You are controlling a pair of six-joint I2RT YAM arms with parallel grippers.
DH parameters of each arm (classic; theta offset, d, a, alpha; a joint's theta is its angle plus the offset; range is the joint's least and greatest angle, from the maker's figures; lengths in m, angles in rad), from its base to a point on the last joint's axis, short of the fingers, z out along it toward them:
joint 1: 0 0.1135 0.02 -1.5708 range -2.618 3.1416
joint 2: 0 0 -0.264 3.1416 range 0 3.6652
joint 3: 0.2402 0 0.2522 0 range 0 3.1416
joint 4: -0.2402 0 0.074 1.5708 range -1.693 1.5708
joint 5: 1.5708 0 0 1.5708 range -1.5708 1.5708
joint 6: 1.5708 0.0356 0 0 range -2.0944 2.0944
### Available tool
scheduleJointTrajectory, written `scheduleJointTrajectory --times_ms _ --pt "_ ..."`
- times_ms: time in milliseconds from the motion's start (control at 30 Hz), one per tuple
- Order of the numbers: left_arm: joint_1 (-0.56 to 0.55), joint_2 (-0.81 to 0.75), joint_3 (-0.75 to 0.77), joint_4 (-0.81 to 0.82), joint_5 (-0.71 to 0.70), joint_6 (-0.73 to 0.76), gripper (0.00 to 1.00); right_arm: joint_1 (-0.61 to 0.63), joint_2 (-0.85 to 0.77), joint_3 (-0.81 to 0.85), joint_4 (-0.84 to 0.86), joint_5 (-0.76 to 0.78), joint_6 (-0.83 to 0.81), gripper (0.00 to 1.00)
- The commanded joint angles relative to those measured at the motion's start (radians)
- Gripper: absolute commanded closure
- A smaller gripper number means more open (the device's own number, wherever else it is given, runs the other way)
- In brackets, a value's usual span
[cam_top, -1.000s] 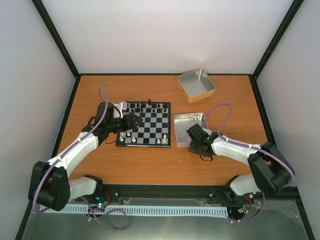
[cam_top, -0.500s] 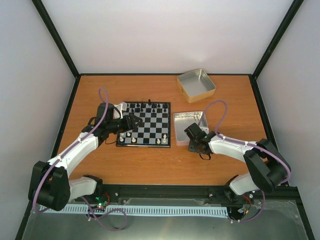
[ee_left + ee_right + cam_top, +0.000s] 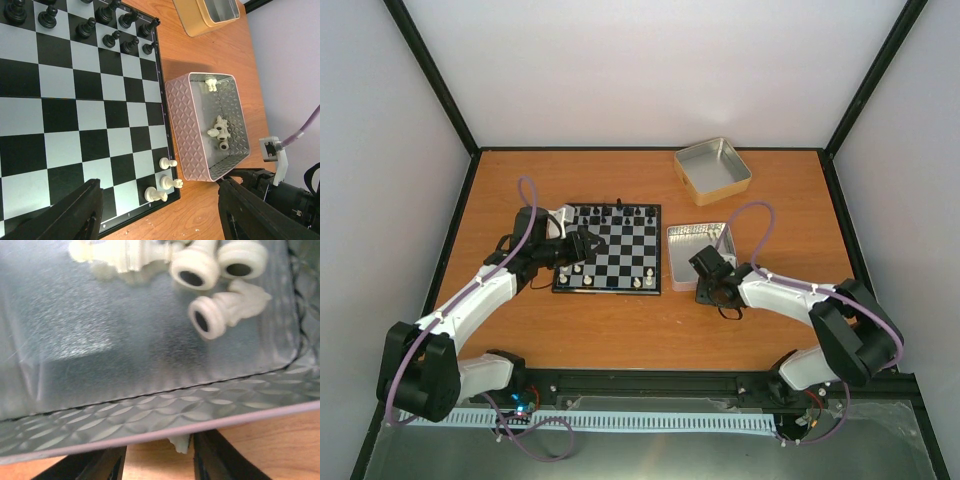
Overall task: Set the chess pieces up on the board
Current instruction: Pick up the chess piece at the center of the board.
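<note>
Black and silvery-grey checks mark the board [image 3: 610, 247], which is laid flat near the middle of the wooden tabletop [image 3: 620, 330]. Its far rows are filled with black pieces [image 3: 95, 25]. A few cream-white chess pieces [image 3: 168, 163] are stood on the near rows: three at the near right corner in the left wrist view, and a small group at the near left corner in the top view. More of them are left lying on their sides in the embossed tin [image 3: 185, 130], which is set just beside the board's right edge; a knight [image 3: 227, 310] and two round-based pieces are seen near the tin's middle. A plain gold-sided tin [image 3: 713, 170] is placed well apart, toward the far right. The left arm's fingers [image 3: 75, 215] are held above the board's left side and are spread wide, with nothing between them. The right arm's fingers [image 3: 95, 467] are positioned over bare wood just outside the embossed tin's near wall. A gap is kept between them, and a small cream fragment [image 3: 181, 442] is visible in that gap, close against one finger. Whether it is pinched cannot be told.
</note>
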Motion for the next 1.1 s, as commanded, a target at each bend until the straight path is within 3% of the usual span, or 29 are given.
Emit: scheduleJointTrajectory --times_ms 0,500,1067 --pt "-0.001 0.001 -0.001 0.019 0.018 0.017 0.36 0.001 -0.033 -0.002 0.030 -0.063 0.004 0.60" --pt "-0.001 0.011 -0.004 0.025 0.018 0.016 0.36 0.000 -0.012 0.019 -0.014 -0.046 -0.208 0.59" --pt "-0.001 0.005 -0.004 0.016 0.012 0.019 0.36 -0.007 0.107 0.062 0.041 0.093 -0.250 0.63"
